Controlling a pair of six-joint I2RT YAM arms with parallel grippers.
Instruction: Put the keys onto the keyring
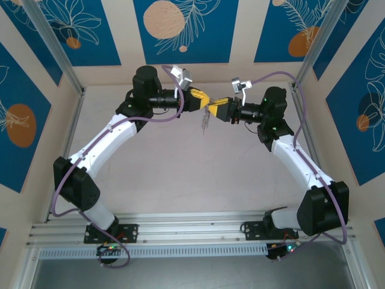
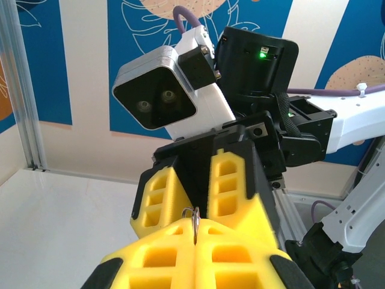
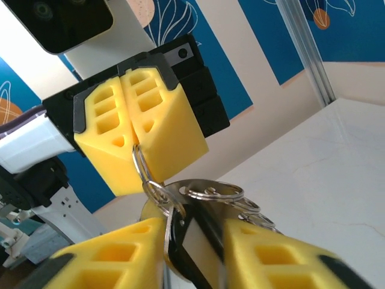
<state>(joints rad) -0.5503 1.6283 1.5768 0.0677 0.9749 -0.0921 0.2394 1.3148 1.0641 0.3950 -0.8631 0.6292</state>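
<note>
Grippers met in the air above the table point(image 3: 337, 156).
The left gripper point(image 3: 133, 143) was clenched on a small ring point(image 3: 140, 164), likely so it would not swing. The keyring point(image 3: 213, 191) hung just beside it. The key point(image 3: 183, 256) sat between the right gripper's point(image 3: 195, 232) fingers, ready to slide on; I could not tell if they squeezed it.

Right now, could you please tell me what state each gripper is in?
Left gripper: closed on a small metal ring.
Right gripper: jaws partly apart around the keys; grip cannot be told.
</note>
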